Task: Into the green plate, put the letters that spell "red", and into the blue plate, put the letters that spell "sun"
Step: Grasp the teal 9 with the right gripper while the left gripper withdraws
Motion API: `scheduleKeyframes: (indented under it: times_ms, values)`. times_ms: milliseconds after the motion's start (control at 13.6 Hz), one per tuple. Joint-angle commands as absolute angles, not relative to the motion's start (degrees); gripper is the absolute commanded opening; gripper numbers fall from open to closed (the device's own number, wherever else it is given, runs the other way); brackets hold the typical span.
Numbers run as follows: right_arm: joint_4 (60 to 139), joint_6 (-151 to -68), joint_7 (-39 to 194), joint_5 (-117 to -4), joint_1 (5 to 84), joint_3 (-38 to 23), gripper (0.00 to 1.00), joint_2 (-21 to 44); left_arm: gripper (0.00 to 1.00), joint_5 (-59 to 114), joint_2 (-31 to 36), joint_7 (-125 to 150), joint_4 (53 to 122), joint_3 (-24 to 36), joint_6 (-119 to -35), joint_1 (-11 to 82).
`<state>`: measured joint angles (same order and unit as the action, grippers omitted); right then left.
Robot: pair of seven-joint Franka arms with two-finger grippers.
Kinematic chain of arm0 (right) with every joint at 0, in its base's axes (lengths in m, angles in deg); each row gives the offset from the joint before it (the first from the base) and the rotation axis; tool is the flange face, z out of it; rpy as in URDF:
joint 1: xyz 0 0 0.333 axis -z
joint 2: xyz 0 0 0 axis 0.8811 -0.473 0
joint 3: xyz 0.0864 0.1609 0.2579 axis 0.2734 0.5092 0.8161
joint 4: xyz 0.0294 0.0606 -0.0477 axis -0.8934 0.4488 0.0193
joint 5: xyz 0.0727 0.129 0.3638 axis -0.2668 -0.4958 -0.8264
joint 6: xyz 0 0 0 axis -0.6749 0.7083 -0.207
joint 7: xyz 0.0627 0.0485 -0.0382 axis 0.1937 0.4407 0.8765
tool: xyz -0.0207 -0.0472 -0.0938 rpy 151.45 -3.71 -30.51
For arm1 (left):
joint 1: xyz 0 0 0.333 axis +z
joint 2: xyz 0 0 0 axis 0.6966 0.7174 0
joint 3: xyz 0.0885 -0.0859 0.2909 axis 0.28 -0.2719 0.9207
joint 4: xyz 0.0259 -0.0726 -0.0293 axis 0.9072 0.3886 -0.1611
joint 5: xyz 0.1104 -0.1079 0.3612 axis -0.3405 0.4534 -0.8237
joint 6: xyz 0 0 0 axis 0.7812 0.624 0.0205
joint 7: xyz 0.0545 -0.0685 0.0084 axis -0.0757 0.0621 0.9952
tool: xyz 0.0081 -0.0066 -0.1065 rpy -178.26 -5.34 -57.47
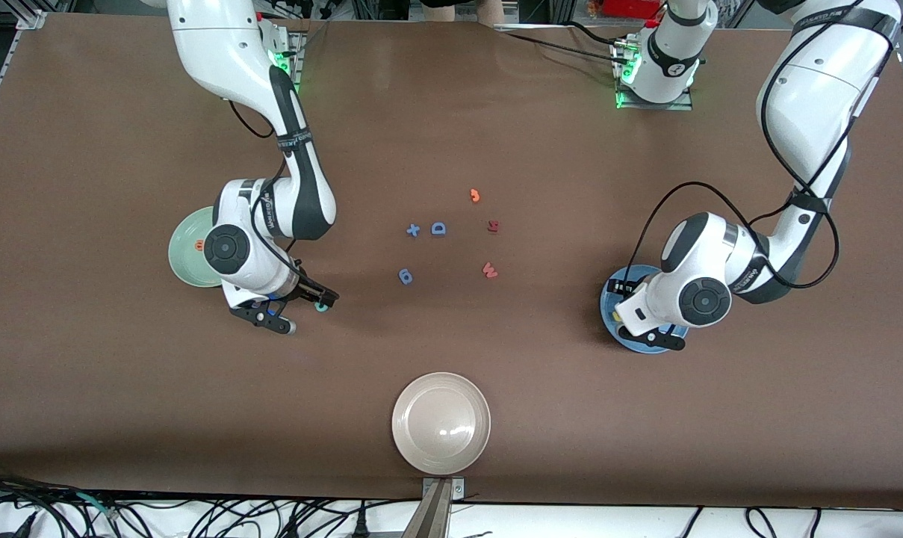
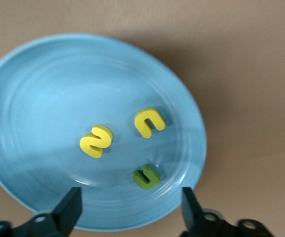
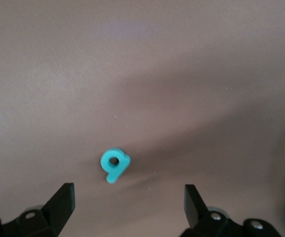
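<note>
The "sun" half looks finished. The blue plate (image 1: 614, 332) sits at the left arm's end of the counter (image 1: 645, 448), and the left wrist view shows all three letters lying inside it: the yellow "s" (image 2: 96, 141), the yellow "u" (image 2: 149, 122) and the dark green "n" (image 2: 146, 176). The left gripper (image 2: 131, 212) hangs just over that plate with its fingers spread wide and nothing between them.

The "red" half is partly done, by my reading. The green plate (image 1: 186, 258) lies at the right arm's end, largely hidden under the arm; one orange "e" (image 1: 198, 244) shows inside it. Whether the "r" is in there too cannot be told. The teal "d" (image 3: 114, 165) lies on the bare counter about a plate's width from that plate, apart from its rim. The right gripper (image 3: 128, 205) hovers over it, fingers wide apart and holding nothing. Picking up that letter and dropping it in the green plate seems to be the main step left.

The counter is a wide brown mat. A beige plate (image 1: 441, 423) stands empty near the front edge. Mid-counter lie the leftovers: a blue "D" (image 1: 438, 229), a blue "g" (image 1: 405, 277), a red "w" (image 1: 489, 270) and a small orange piece (image 1: 475, 196). Cables trail along the front edge.
</note>
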<state>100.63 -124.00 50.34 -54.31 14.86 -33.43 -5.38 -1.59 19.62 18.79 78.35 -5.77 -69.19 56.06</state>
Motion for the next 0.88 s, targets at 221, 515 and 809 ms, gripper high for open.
scheduleKeyframes:
  times_ms: [221, 515, 809]
  values:
    - [99.1, -129.4, 49.8, -56.4, 14.9, -32.3, 0.98, -9.6, 1.0, -2.1, 8.2, 18.0, 76.1, -12.3, -60.3, 56.0]
    - [99.2, -130.0, 49.5, -57.9, 14.8, -30.9, 0.94, -10.2, 1.0, -2.1, 7.0, 17.9, 61.2, -15.4, -46.1, 56.0]
    - [99.4, -130.2, 49.9, -57.9, 14.8, -30.9, 0.27, -10.6, 1.0, -1.8, 2.7, 17.7, 57.2, -15.3, -43.3, 58.1]
